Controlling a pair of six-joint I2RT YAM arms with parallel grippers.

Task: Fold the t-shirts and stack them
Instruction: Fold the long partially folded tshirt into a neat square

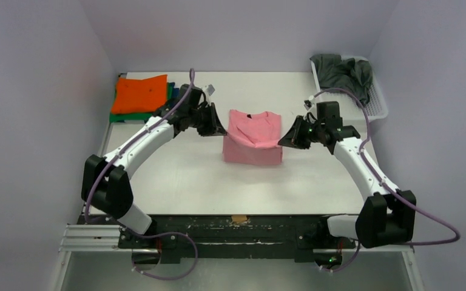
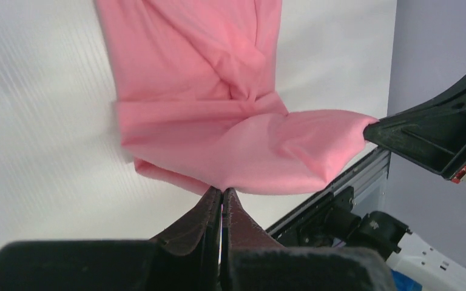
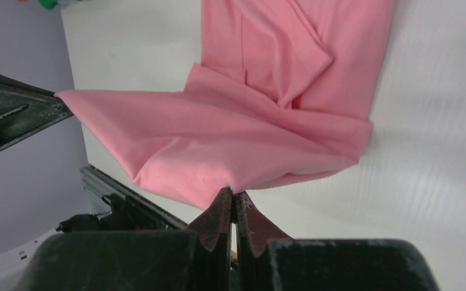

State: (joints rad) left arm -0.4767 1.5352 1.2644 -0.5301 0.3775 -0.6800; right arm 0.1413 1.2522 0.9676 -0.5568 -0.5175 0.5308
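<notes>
My left fingers (image 1: pixel 221 132) are pressed together on one corner of the salmon pink short-sleeved cloth t-shirt (image 1: pixel 252 138), and my right fingers (image 1: pixel 281 143) are pinched tight on the opposite corner, so both hold the same cloth edge off the white table (image 1: pixel 188 176). In my left wrist view the tips (image 2: pixel 221 191) meet on a bunched fold of pink, and the edge runs across to the other black fingers at the right side of that view. My right wrist view mirrors this: the tips (image 3: pixel 233 194) close on a gathered point of cloth, and the lifted edge stretches away with a shallow sag. The rest of the shirt lies on the middle of the table, collar toward the far wall, its side edges folded inward. Bare table lies between the shirt and my bases, and on either side of it. At the far left corner, right beside my left arm, a bright orange folded t-shirt (image 1: pixel 138 94) rests on a green t-shirt (image 1: pixel 130 116). At the far right a dark grey t-shirt (image 1: pixel 343 70) is heaped in a white slotted plastic basket (image 1: pixel 377 103), near my right wrist.
</notes>
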